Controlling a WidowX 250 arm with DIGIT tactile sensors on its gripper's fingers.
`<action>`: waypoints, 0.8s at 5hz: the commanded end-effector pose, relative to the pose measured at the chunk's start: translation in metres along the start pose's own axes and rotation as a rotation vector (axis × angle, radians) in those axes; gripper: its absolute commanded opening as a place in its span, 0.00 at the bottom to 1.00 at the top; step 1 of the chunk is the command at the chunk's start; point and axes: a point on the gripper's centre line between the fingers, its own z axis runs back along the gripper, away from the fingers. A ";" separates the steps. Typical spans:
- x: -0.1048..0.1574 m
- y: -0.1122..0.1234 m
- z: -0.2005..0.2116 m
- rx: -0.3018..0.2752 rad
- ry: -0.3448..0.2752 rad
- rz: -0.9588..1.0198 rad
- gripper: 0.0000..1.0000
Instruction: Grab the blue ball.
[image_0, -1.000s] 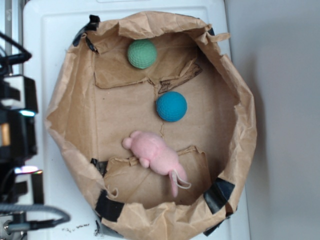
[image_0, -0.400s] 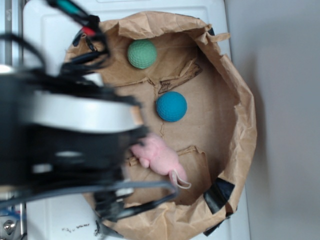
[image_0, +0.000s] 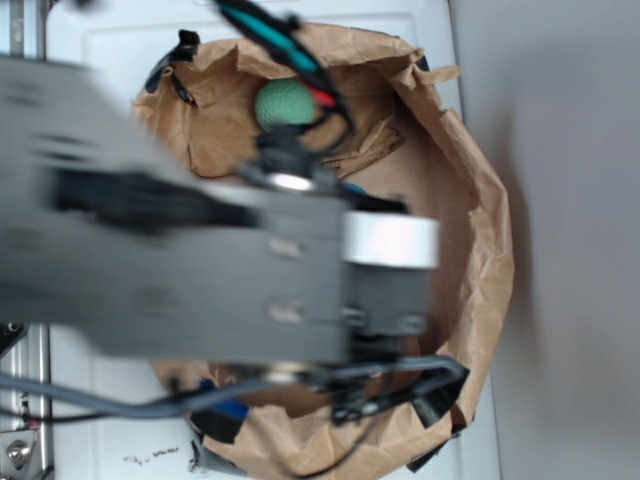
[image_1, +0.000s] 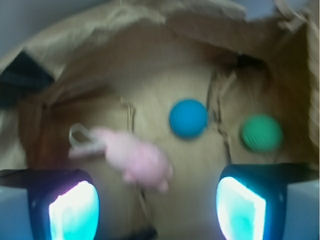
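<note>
Exterior view: the robot arm (image_0: 230, 275) appeared as a large blurred grey and black mass reaching across the brown paper bag (image_0: 480, 250), whose rolled-down walls formed a shallow basin on the white table (image_0: 100, 60). The arm covered most of the basin floor. The green ball (image_0: 285, 103) was partly visible near the top of the basin, behind the arm's cables (image_0: 290, 60). The blue ball and the pink toy were hidden by the arm in this view. Black tape (image_0: 440, 385) patched the bag's lower rim.

Wrist view: the picture was soft with blur. The gripper (image_1: 157, 210) was spread wide and held nothing; its two fingers (image_1: 70, 210) framed the lower corners, well apart from each other. The blue ball (image_1: 188, 118) lay on the paper floor, above the gap between the fingers and slightly toward the right-hand finger, clear of both. The green ball showed to its right, apart from it. The pink plush toy (image_1: 132, 157) lay to the blue ball's lower left, near but not touching it.
</note>
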 end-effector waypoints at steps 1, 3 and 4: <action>0.011 0.001 0.015 -0.015 -0.055 0.013 1.00; 0.011 0.001 0.015 -0.015 -0.055 0.013 1.00; 0.016 0.020 -0.009 -0.012 -0.037 0.005 1.00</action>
